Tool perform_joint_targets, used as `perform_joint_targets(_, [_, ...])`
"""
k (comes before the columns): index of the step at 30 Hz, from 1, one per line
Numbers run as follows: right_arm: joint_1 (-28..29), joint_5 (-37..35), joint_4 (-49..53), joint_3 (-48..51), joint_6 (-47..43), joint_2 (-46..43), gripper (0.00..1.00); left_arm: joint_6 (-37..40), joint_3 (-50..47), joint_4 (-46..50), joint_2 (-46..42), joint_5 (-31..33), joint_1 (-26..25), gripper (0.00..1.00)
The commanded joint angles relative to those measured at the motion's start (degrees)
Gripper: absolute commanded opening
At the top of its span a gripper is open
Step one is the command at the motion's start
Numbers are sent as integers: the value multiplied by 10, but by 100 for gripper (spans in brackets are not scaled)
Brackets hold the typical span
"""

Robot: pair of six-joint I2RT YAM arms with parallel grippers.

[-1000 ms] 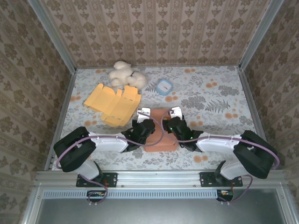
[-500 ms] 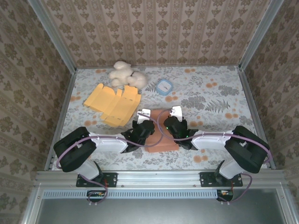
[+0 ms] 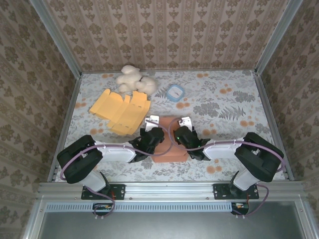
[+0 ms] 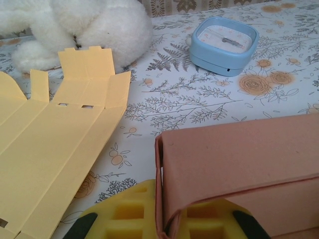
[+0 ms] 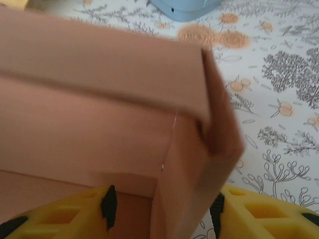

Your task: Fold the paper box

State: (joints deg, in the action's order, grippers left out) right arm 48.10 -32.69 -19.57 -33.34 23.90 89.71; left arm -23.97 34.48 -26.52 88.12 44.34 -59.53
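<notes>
Left tool (image 4: 164, 224) pinching box (image 4: 239, 154) left edge; right tool (image 5: 162, 209) spread astride right wall; yellow sheet (image 4: 55, 144) apart, leftward.

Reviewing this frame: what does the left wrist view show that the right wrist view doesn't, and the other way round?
Left wrist: the white plush toy and the flat yellow box blank with its tabs, plus the left gripper pinching the left fold of the pink box. Right wrist: the right gripper, jaws apart, straddling the box's upright right end wall. Shared: the pink box, the blue container beyond it, and the floral tablecloth.
</notes>
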Motion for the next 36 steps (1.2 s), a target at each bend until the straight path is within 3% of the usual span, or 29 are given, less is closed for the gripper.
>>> perform_joint_targets(1, [-2,-14,-6,9,14,20,53,-10,-8,-1,-14,9,2,0])
perform_joint_targets(8, [-2,-114,60,-9,44,25,37,-10,-10,1,-15,12,3,0])
perform_joint_targets(12, [-1,-148,95,-15,57,27,35,-10,-11,0,-14,13,4,0])
perform_joint_targets(16, [-2,-116,74,-9,54,27,37,-9,-8,-2,-14,9,6,0])
perform_joint_targets(22, [4,33,9,4,29,-17,55,-3,3,-1,1,8,7,0])
perform_joint_targets(26, [7,71,52,1,38,-83,59,7,16,1,13,3,10,0])
perform_joint_targets(36, [5,0,308,14,6,-376,62,18,40,29,17,-59,46,0])
